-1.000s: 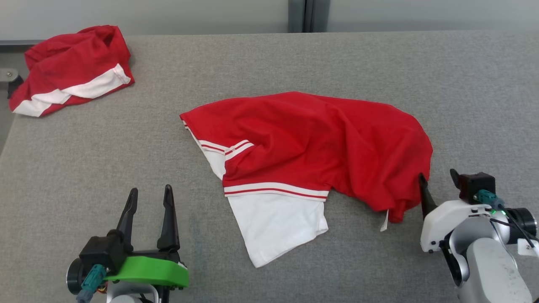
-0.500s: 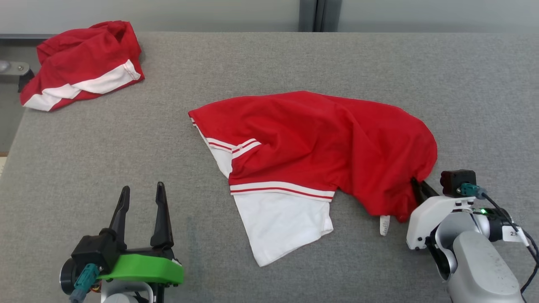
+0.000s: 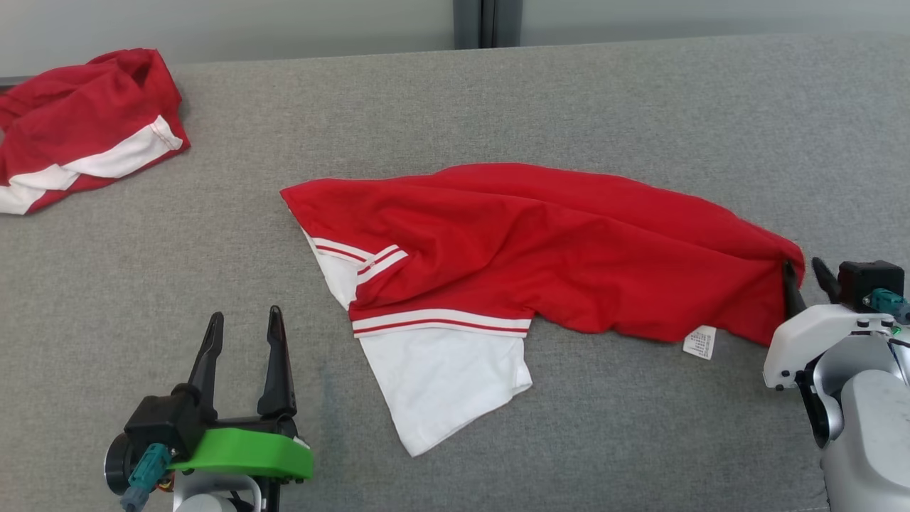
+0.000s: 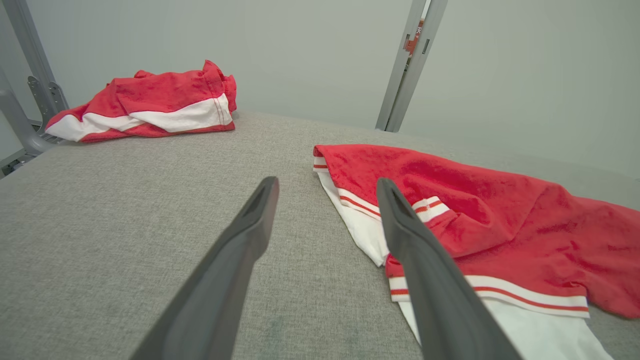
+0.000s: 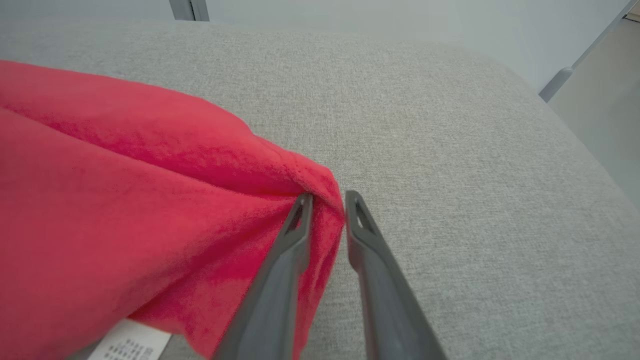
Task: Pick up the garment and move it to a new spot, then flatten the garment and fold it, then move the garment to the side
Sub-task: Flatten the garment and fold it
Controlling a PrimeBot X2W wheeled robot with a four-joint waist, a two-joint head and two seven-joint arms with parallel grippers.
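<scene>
- where the head view looks down on the grey table (image 3: 498,92), the garment (image 3: 540,249) is seen lying at its middle, its red cloth drawn out in long creases toward the right, with a white panel (image 3: 441,377) and red-and-white stripes at the near left end.
- a white label (image 3: 700,343) is shown at the near hem, close to the right end.
- the right gripper (image 3: 802,264) is found at the garment's far right corner; its fingers are parted a little, the left one is touching the red edge, and it cannot be told whether the cloth is pinched.
- the left gripper (image 3: 245,314) is held at the lower left with its fingers spread wide, well apart from the garment.
- a second garment (image 3: 78,121), red with white bands, is bunched at the table's far left corner.
- in the left wrist view, the left gripper (image 4: 326,181) is seen spread wide above bare table (image 4: 125,200); the garment (image 4: 500,200) is laid to its right, partly behind the right finger, and the second garment (image 4: 150,105) is heaped near the far edge.
- in the right wrist view, the right gripper (image 5: 327,197) is shown with a narrow gap, into which the corner of the garment (image 5: 125,200) is tucked; a firm hold cannot be confirmed.
- the label (image 5: 132,345) is seen at the bottom edge, and bare table (image 5: 450,150) is spread to the right.
</scene>
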